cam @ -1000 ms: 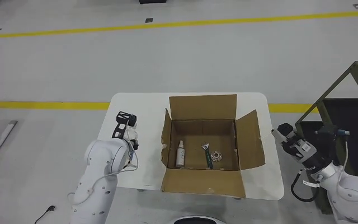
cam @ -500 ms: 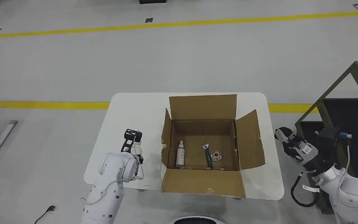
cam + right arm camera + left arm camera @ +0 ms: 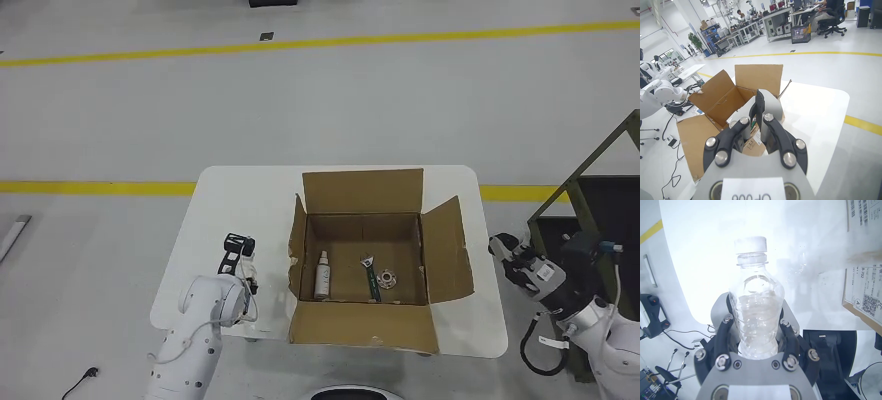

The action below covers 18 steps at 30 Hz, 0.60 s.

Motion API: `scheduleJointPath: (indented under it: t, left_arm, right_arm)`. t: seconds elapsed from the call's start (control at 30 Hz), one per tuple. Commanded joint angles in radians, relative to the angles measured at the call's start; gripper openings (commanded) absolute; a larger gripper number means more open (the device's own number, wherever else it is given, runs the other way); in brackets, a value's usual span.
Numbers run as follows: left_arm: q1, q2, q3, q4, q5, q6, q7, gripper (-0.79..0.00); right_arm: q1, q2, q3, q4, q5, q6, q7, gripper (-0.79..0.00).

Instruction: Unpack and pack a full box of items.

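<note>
1. Left gripper (image 3: 756, 322) grips the lower body of a clear plastic bottle (image 3: 755, 298), one finger on each side, with the bottle's white cap pointing away from the wrist. From above, the gripper is over the white table (image 3: 240, 200), at 9 o'clock from the box and close to its side flap.
2. Right gripper (image 3: 762, 106) has its fingers pressed together with nothing between them. From above, it is at the table's edge, at 3 o'clock from the box and just beyond the spread side flap.
3. Between the two arms, an open cardboard box (image 3: 362, 188) sits in the middle of the table with all four flaps folded outward.
4. On the box floor, a white spray bottle (image 3: 322, 274) lies toward the 9 o'clock wall, with its length running from 6 to 12 o'clock.
5. A green-handled tool (image 3: 371, 280) lies near the centre of the floor, well apart from the spray bottle.
6. A small round metal part (image 3: 386, 279) lies just beside the tool, at its 3 o'clock.
7. Farther off, at 12 o'clock beyond the table, a yellow floor line (image 3: 320, 42) crosses the grey floor from side to side.
</note>
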<state>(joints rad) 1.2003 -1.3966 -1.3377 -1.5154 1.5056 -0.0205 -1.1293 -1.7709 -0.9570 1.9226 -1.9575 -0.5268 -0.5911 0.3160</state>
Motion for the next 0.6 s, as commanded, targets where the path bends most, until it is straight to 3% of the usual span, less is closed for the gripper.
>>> scheduleJointPath:
  t: [0.0, 0.57]
  left_arm:
    - [-0.021, -0.002, 0.005, 0.044, -0.007, 0.01, 0.018, -0.785]
    - [-0.114, -0.004, 0.031, 0.358, 0.009, -0.003, 0.226, -0.785]
  right_arm:
    - [0.002, 0.0, 0.001, 0.0, 0.0, 0.001, 0.002, -0.785]
    - [0.006, -0.005, -0.003, 0.003, 0.013, 0.013, 0.02, -0.785]
